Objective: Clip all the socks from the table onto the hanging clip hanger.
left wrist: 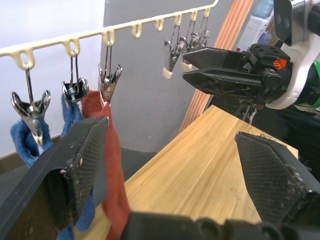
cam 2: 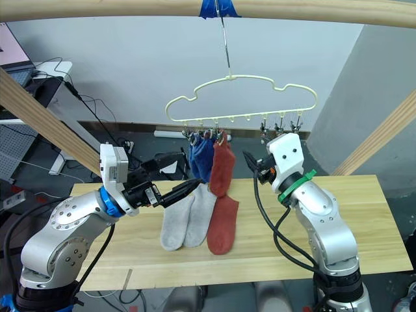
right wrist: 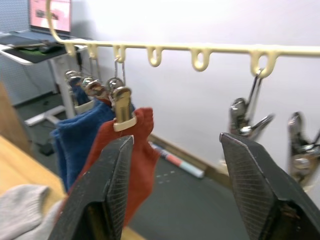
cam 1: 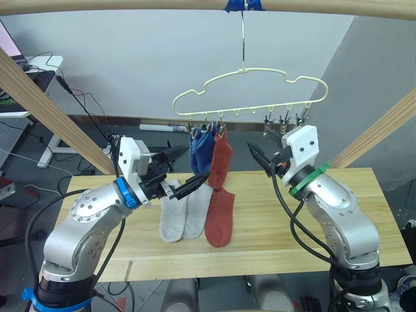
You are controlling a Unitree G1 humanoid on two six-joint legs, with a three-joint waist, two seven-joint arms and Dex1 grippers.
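Note:
The pale yellow clip hanger (cam 1: 247,91) hangs by its hook from the top pole. Two blue socks (cam 1: 201,149) and one rust red sock (cam 1: 221,162) hang from clips at its left end. The clips at the right end (cam 1: 284,123) hold nothing. On the table (cam 1: 364,208) lie two light grey socks (cam 1: 177,218) side by side, with a red sock (cam 1: 221,218) to their right. My left gripper (cam 1: 197,161) is open, raised just left of the hanging socks. My right gripper (cam 1: 257,158) is open too, just right of the hanging red sock, under the bare clips.
Squared wooden frame poles slant up on the left (cam 1: 45,104) and on the right (cam 1: 383,130), joined by a beam across the top (cam 1: 130,5). A desk with cables (cam 1: 39,65) stands at the back left. The table's right half is bare wood.

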